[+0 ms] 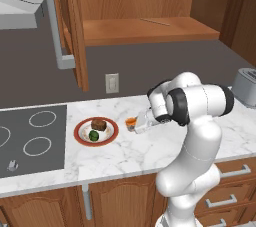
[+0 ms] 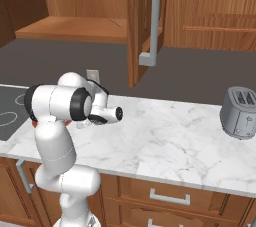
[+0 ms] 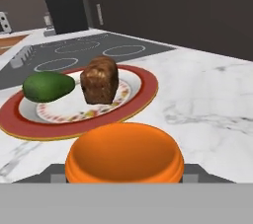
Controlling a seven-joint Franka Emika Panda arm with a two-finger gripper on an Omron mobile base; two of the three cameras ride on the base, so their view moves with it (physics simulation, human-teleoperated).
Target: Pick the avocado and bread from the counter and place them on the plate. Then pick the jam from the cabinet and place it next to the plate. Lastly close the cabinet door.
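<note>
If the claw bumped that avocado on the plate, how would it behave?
The avocado looks rounded and smooth, so it would probably roll. The plate seems shallow with a low rim, which may not stop it. The bread beside it is blocky and might block it on that side.

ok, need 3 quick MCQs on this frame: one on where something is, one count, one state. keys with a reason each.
1. Where is the jam?
A. on the cabinet shelf
B. beside the plate, at the gripper
C. on the stovetop

2. How many food items lie on the plate?
A. none
B. two
C. four

3. The cabinet door is:
A. open
B. closed
C. missing

Key:
1 B: the orange jar sits between the fingertips of the gripper, just right of the plate's rim.
2 B: the avocado and the bread are both on it.
3 A: the panel swings out, showing the bare shelf.
</note>
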